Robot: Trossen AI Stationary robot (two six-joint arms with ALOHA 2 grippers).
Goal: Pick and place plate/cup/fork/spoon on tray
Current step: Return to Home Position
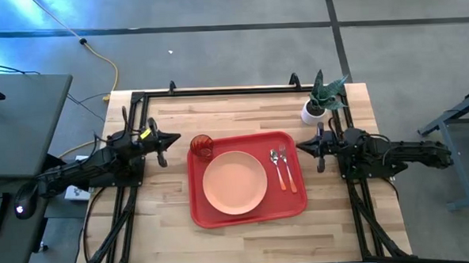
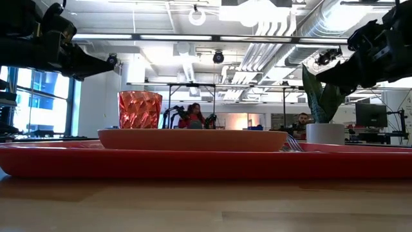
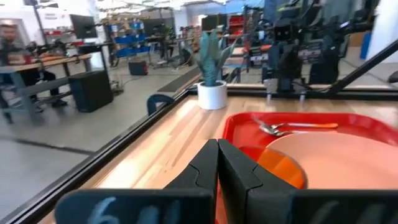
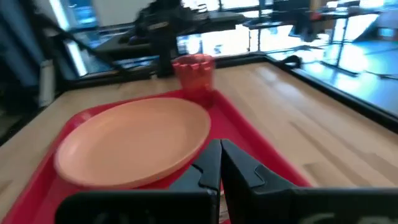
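Note:
The red tray (image 1: 222, 215) lies on the table's middle. The peach-pink plate (image 1: 234, 182) rests flat in its centre. The red-orange cup (image 1: 203, 145) stands upright in the tray's far left corner. The spoon (image 1: 276, 165) and the fork (image 1: 288, 170) lie side by side on the tray's right part, metal ends toward the far edge. My left gripper (image 1: 174, 139) is shut and empty, raised just left of the tray. My right gripper (image 1: 300, 147) is shut and empty, raised just right of the tray.
A white pot with a green plant (image 1: 316, 104) stands at the table's far right, behind my right arm. Bare wood lies near the table's front edge (image 1: 247, 246). People sit at desks in the room beyond (image 2: 193, 116).

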